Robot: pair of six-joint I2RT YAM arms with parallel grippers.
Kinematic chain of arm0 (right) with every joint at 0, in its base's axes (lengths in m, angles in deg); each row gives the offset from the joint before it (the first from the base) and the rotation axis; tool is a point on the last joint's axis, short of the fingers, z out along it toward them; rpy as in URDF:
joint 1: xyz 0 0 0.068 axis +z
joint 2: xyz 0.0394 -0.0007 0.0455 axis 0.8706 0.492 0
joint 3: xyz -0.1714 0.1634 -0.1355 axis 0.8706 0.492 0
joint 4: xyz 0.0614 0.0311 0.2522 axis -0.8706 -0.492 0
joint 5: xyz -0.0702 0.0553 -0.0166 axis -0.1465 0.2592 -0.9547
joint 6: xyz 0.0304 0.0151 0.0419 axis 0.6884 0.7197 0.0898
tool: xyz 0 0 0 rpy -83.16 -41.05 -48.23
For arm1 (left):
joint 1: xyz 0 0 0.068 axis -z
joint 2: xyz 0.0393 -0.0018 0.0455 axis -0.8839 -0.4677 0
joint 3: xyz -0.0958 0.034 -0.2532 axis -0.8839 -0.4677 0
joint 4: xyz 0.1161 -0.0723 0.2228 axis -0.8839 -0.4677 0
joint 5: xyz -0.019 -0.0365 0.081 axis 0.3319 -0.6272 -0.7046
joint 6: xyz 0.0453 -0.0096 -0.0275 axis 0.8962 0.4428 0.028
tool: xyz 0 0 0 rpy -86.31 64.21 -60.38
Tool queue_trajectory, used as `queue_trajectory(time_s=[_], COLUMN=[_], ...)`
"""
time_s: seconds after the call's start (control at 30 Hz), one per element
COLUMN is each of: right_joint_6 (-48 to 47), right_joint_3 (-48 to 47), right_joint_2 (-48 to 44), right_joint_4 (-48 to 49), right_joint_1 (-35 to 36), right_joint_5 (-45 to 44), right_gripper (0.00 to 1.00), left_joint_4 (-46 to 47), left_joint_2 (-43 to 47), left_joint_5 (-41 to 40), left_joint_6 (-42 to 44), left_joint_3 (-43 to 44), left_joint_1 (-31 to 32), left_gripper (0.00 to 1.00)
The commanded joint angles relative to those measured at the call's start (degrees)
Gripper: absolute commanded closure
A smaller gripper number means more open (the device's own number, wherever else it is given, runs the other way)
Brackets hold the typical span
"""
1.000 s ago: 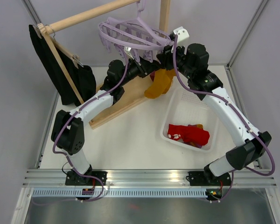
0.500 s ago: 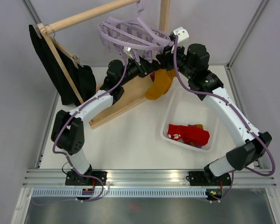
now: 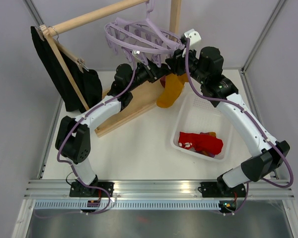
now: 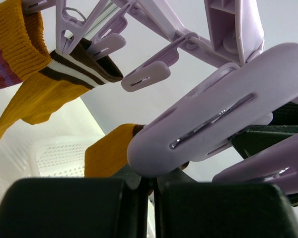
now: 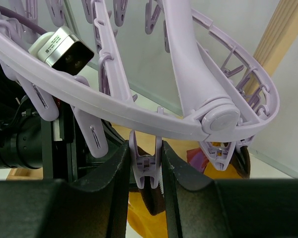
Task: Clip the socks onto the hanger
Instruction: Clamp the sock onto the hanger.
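The lavender hanger (image 3: 134, 34) hangs from the wooden bar. Under its rim both grippers meet. My right gripper (image 3: 175, 58) (image 5: 145, 148) is shut on one dangling peg (image 5: 147, 163), a finger pressing each handle, and the brown cuff (image 5: 152, 196) of a mustard sock (image 3: 170, 91) sits in that peg's mouth. My left gripper (image 3: 158, 69) (image 4: 151, 186) is shut on the same sock's (image 4: 109, 151) cuff, just below a large peg (image 4: 213, 124). A striped mustard sock (image 4: 64, 74) hangs clipped at the upper left of the left wrist view. Red socks (image 3: 198, 143) lie in the basket.
A white basket (image 3: 181, 121) stands on the right of the table. The wooden rack's base plank (image 3: 124, 111) runs diagonally under the left arm, and its post (image 3: 175, 15) rises behind the hanger. A black garment (image 3: 64, 79) hangs on a wooden hanger at the far left.
The mustard sock has swung a little to the right and now hangs straighter. Both grippers hold their places under the hanger.
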Motion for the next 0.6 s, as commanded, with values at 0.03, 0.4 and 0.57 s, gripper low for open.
queue_trajectory(time_s=[0.03, 0.4, 0.57], right_joint_6=[-0.98, -1.86, -1.86], right_joint_3=[0.26, 0.69, 0.96], right_joint_2=[-2.43, -2.61, -2.70], right_joint_4=[0.96, 0.79, 0.70], right_joint_1=[-0.24, -0.59, -0.68], right_joint_5=[1.09, 1.17, 1.70], right_gripper=[1.00, 1.00, 1.00], left_joint_4=[3.96, 5.01, 5.89], left_joint_2=[0.18, 0.97, 0.80], left_joint_5=[0.64, 0.47, 0.12], left_joint_6=[-2.01, -2.98, -3.59], left_joint_3=[2.74, 2.13, 2.22], left_joint_1=[-0.18, -0.18, -0.18], left_gripper=[0.98, 0.98, 0.98])
